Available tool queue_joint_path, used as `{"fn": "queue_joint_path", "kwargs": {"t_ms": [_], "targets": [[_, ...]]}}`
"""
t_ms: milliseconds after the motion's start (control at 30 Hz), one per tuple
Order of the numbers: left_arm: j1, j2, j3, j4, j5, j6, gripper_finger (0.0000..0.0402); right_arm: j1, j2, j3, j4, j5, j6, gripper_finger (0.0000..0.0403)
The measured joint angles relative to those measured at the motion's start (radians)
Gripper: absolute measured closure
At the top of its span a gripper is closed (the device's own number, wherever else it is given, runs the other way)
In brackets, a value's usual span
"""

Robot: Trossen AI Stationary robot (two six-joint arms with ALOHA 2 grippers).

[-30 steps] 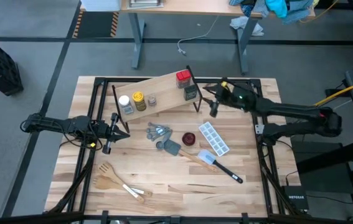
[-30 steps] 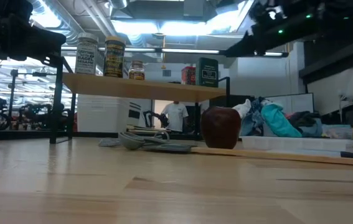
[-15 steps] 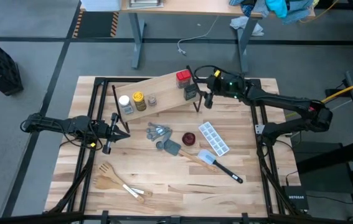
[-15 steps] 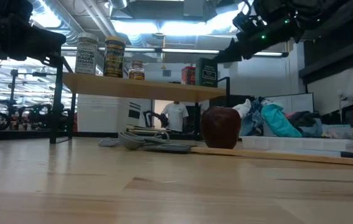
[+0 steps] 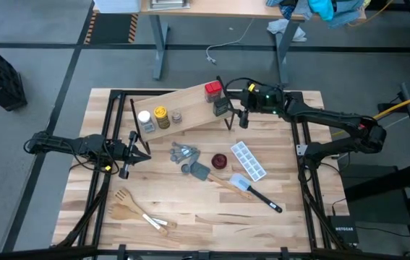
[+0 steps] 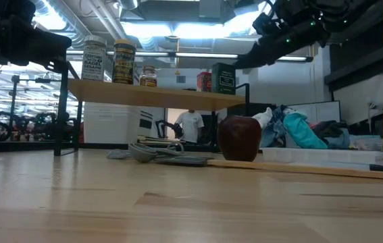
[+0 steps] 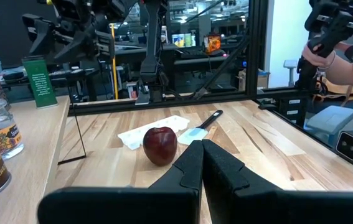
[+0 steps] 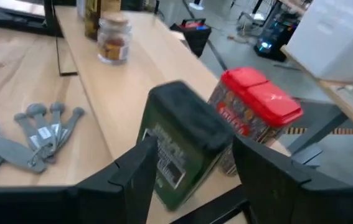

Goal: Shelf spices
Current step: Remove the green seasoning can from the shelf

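Closing in: the right gripper sits at the shelf's right end, fingers part open either side of the dark grey square tin.
That tin stands upright on the plank, long axis vertical, just beside the red square tin. Since a second ago the right arm has swung in from beside the shelf and now barely shifts. The left gripper waits near the table's left side, fingers pinched together on nothing.
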Motion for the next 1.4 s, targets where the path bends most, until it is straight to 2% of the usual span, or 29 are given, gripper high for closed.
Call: {"fn": "queue_joint_path", "kwargs": {"t_ms": [200, 433, 867, 1233, 1400], "targets": [[0.0, 0.0, 0.0, 0.0, 0.0, 0.0, 0.04, 0.0, 0.0, 0.0, -0.045, -0.007, 0.0, 0.0189], [0.0, 0.0, 0.0, 0.0, 0.0, 0.003, 0.04, 0.001, 0.0, 0.0, 0.036, 0.11, 0.0, 0.0189], [0.0, 0.0, 0.0, 0.0, 0.0, 0.003, 0.04, 0.0, 0.0, 0.0, 0.062, 0.108, 0.001, 0.0189], [0.0, 0.0, 0.0, 0.0, 0.0, 0.003, 0.04, -0.016, 0.0, -0.001, 0.015, 0.052, -0.005, 0.0189], [0.0, 0.0, 0.0, 0.0, 0.0, 0.003, 0.04, -0.1, 0.0, -0.001, 0.002, -0.1, -0.016, 0.0189]]}}
